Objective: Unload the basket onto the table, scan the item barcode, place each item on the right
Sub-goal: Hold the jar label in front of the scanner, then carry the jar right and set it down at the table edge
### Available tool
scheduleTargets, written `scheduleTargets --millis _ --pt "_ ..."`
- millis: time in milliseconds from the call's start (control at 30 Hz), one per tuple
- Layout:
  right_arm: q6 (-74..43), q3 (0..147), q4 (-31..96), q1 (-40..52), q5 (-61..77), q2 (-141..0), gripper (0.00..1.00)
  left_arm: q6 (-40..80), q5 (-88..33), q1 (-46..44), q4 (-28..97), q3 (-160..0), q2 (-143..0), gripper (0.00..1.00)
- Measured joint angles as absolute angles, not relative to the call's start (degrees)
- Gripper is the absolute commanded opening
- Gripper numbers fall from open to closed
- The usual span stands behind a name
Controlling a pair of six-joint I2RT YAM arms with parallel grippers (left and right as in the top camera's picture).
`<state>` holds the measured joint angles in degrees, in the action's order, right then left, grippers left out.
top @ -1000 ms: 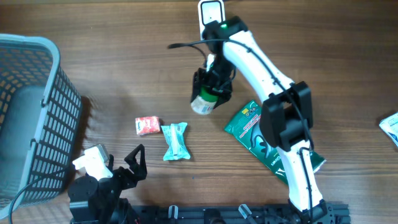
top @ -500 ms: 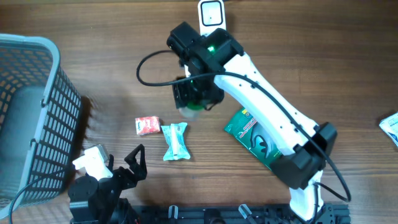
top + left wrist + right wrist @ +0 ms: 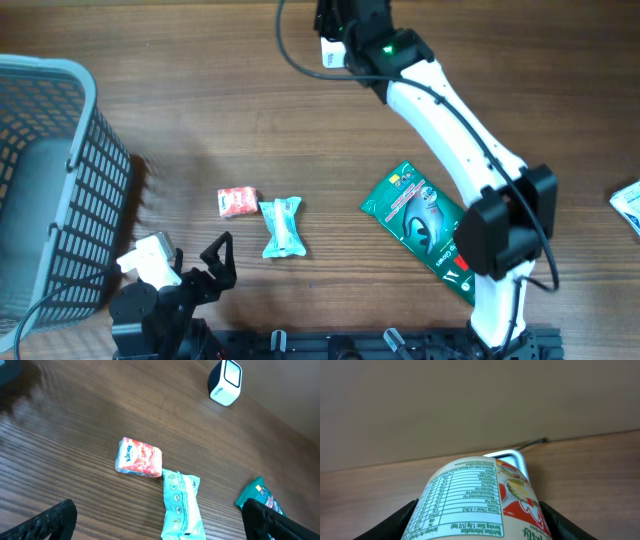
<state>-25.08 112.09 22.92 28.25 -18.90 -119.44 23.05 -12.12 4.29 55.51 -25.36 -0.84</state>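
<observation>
**Labelled tub gripped at the far side of the surface**

The right end effector (image 3: 480,524) pinches a round tub (image 3: 470,495) between its two dark fingers (image 3: 406,521), one pressed to each side. The tub's nutrition panel faces the wrist camera, with a red and yellow print beside it. From overhead, the right arm reaches to the far edge of the wooden surface (image 3: 180,110), and its wrist covers most of the white scanner (image 3: 226,382). The tub itself cannot be seen from above.

The left end effector (image 3: 205,270) sits at the near edge with its fingers spread wide and nothing between them. In front of it lie a red-and-white tissue pack (image 3: 238,201) and a teal packet (image 3: 281,227), touching at one corner. A green pouch (image 3: 425,225) lies partly under the right arm, and a grey basket (image 3: 90,85) stands at the left.
</observation>
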Motion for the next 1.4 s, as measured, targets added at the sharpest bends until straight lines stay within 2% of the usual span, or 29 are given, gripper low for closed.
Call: scheduleTargets --millis 67,300,533,900,1033,1167,1400 --pt "-23.1 111.9 16.8 26.4 -18.7 -122.5 0.58 23.0 -12.1 4.3 55.6 -25.4 -0.8 1.00" --pt "-20.4 111.4 -5.8 25.3 -16.2 -134.0 0.59 23.0 -12.1 4.3 55.5 -25.4 -0.8 1.00" --pt "-20.2 111.4 -7.0 25.3 -12.9 -135.8 0.60 23.0 -12.1 4.3 55.5 -25.4 -0.8 1.00" --pt "-20.2 111.4 9.7 21.9 -11.0 -135.6 0.59 23.0 -12.1 4.3 55.5 -25.4 -0.8 1.00" --pt "-20.2 111.0 20.7 18.8 -11.1 -132.2 0.61 23.0 -12.1 4.3 55.5 -25.4 -0.8 1.00" --pt "-22.0 111.4 34.8 8.4 -15.1 -125.4 0.61 23.0 -12.1 4.3 55.5 -25.4 -0.8 1.00" --pt "-28.0 111.7 52.6 -20.1 -14.0 -125.6 0.64 23.0 -12.1 4.3 55.5 -25.4 -0.8 1.00"
